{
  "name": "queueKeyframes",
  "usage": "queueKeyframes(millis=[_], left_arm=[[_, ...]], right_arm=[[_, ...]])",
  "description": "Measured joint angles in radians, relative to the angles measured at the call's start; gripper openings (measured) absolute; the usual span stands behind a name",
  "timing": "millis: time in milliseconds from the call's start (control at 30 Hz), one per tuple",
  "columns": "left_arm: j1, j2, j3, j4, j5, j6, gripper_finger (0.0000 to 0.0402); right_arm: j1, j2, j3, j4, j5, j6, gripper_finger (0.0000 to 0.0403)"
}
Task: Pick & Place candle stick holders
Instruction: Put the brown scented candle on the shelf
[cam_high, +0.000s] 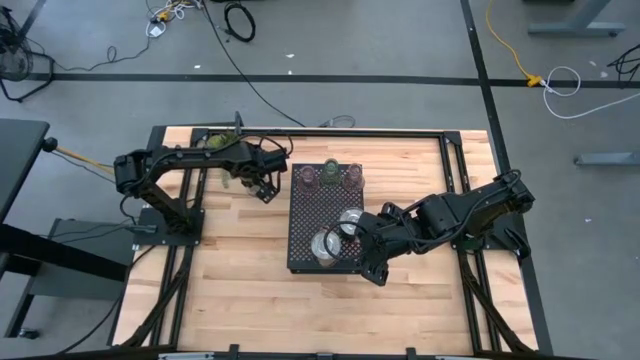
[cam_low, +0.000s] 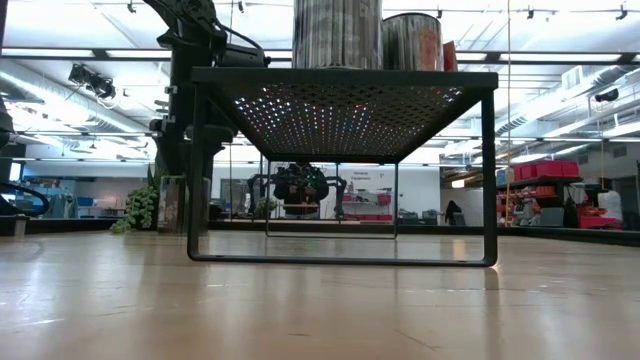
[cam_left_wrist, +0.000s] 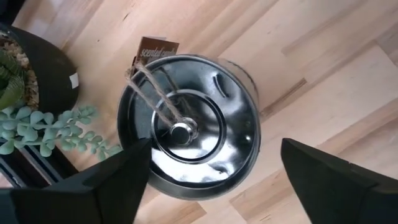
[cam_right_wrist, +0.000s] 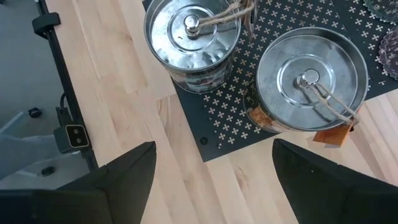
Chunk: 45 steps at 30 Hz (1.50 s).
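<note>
A silvery round candle stick holder (cam_left_wrist: 186, 127) with a knobbed lid, twine and a brown tag stands on the wooden table left of the black perforated tray (cam_high: 305, 215). My left gripper (cam_high: 262, 187) hangs open above it, one finger on either side (cam_left_wrist: 216, 146). Two more silvery holders (cam_right_wrist: 193, 37) (cam_right_wrist: 308, 78) stand near the tray's near edge. Two pinkish holders (cam_high: 308, 177) (cam_high: 352, 177) and a green one (cam_high: 330, 170) stand along its far edge. My right gripper (cam_high: 368, 262) (cam_right_wrist: 214, 146) is open, high over the tray's near edge, with nothing between its fingers.
A leafy potted plant (cam_left_wrist: 25, 93) stands close beside the holder under my left gripper, toward the table's far left (cam_high: 215, 140). The tray stands raised on legs (cam_low: 340, 100). Bare wood lies along the table's near side (cam_high: 300, 310).
</note>
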Motion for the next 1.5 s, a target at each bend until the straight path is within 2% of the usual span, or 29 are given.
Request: queueKeyframes(millis=[167, 333, 567, 967, 1100, 1500], left_arm=[[0.000, 0.000, 0.000, -0.012, -0.016, -0.006, 0.0396], [0.000, 0.000, 0.000, -0.013, -0.023, -0.002, 0.0384], [0.000, 0.000, 0.000, -0.015, -0.070, 0.004, 0.0397], [0.001, 0.000, 0.000, -0.003, -0.077, 0.030, 0.0399], [0.001, 0.000, 0.000, 0.004, -0.127, 0.027, 0.0399], [0.034, 0.001, 0.000, 0.039, -0.109, 0.038, 0.0399]], right_arm=[[0.000, 0.000, 0.000, -0.004, 0.000, -0.004, 0.0318], [0.000, 0.000, 0.000, -0.007, 0.000, -0.012, 0.0318], [0.000, 0.000, 0.000, -0.009, 0.000, -0.012, 0.0318], [0.000, 0.000, 0.000, -0.009, 0.000, -0.010, 0.0318], [0.000, 0.000, 0.000, -0.010, 0.000, -0.007, 0.0318], [0.000, -0.010, 0.001, -0.036, -0.001, 0.015, 0.0318]])
